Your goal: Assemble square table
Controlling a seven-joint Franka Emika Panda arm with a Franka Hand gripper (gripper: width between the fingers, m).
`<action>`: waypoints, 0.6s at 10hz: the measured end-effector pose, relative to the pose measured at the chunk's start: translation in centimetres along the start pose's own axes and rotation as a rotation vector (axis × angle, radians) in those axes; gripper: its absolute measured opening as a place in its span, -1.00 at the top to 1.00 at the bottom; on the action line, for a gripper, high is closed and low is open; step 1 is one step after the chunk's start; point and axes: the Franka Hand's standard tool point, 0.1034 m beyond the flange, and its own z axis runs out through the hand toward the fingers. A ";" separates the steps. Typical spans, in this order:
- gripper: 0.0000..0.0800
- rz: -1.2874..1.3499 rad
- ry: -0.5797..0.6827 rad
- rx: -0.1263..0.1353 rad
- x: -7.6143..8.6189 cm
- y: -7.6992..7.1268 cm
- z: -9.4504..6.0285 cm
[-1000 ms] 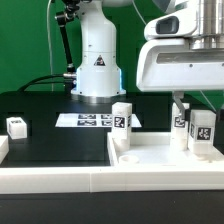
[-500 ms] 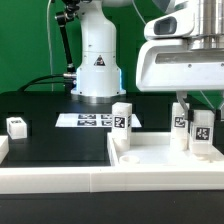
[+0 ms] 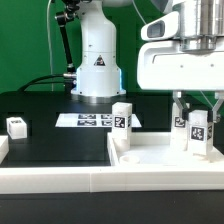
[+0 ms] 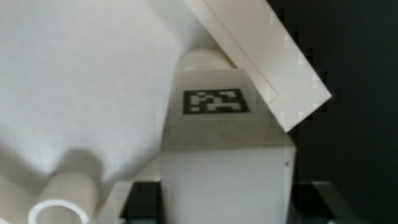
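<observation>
The square table's white slab (image 3: 150, 155) lies at the front on the exterior view's right. Three white tagged leg blocks stand on or by it: one (image 3: 122, 118) at its far-left corner, one (image 3: 181, 117) also at the back, and one (image 3: 200, 132) at the right. My gripper (image 3: 198, 116) has come down from above over that right leg, with a finger on each side. In the wrist view the tagged leg (image 4: 221, 150) fills the gap between the black fingers (image 4: 143, 195), which press against both its flanks; gripper (image 4: 226, 200) is shut on it. A fourth leg block (image 3: 17, 126) sits far left.
The marker board (image 3: 92, 120) lies in front of the robot base (image 3: 97, 70). A long white rail (image 3: 55, 175) runs along the front edge. In the wrist view a round white peg (image 4: 59, 197) lies beside the held leg, and a slanted white edge (image 4: 267, 55) crosses behind it.
The jaws have closed in onto the right leg block. The hand has shifted slightly towards the exterior view's left, nudging the leg with it.
</observation>
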 end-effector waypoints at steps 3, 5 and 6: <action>0.27 0.290 -0.010 -0.007 0.1 0.4 0.1; 0.27 0.449 -0.015 -0.015 0.0 0.5 0.1; 0.27 0.561 -0.030 -0.019 -0.1 0.5 0.1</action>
